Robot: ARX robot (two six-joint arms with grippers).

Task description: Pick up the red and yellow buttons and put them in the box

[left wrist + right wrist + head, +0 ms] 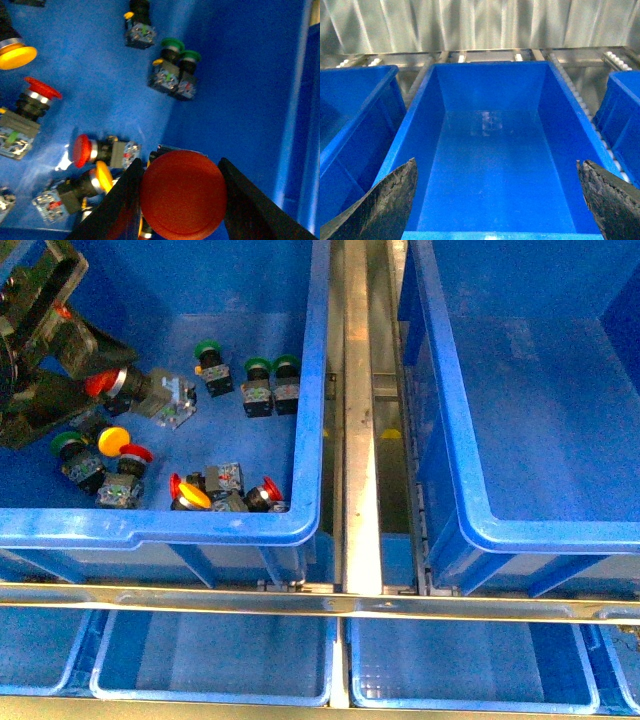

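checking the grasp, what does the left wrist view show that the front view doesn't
Only the left wrist view: the held red button seen cap-on, filling the gap between the two black fingers of the left gripper.

Only the front view: the box on the right, the metal rail between the crates, and the shallow trays below.

Both: the inside of the source crate, with two green buttons side by side and loose red and yellow buttons on its floor.
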